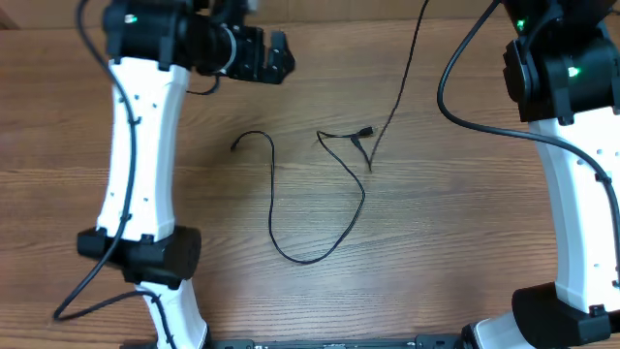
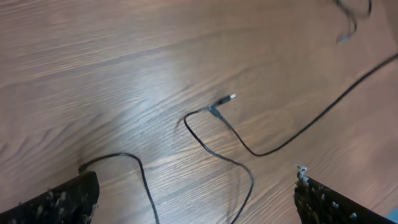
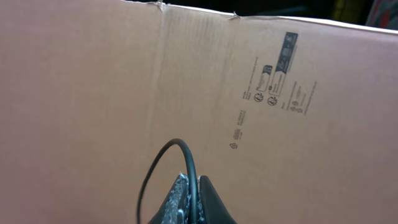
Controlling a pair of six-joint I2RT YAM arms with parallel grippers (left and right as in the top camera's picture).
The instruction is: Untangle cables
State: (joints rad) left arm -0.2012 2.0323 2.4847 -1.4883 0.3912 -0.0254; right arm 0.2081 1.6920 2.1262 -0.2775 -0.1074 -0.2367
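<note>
Two thin black cables lie on the wooden table. One cable (image 1: 274,208) runs in a long loop from a plug end at the left, round the bottom, up to a kinked plug end (image 1: 364,131). A second cable (image 1: 399,82) runs from beside that plug up past the top edge. My left gripper (image 1: 279,54) is open and empty, above the table's far left. In the left wrist view it (image 2: 193,205) hangs over cable strands, with a silvery-tipped plug (image 2: 231,97) ahead. My right gripper (image 3: 194,183) is shut on a black cable (image 3: 186,155) that arcs up from between its fingers.
The right wrist view faces a brown cardboard wall (image 3: 93,81) with printed marks. Thicker black arm cables (image 1: 448,92) hang by the right arm, and one (image 1: 77,296) trails by the left arm's base. The table's top edge runs behind both arms.
</note>
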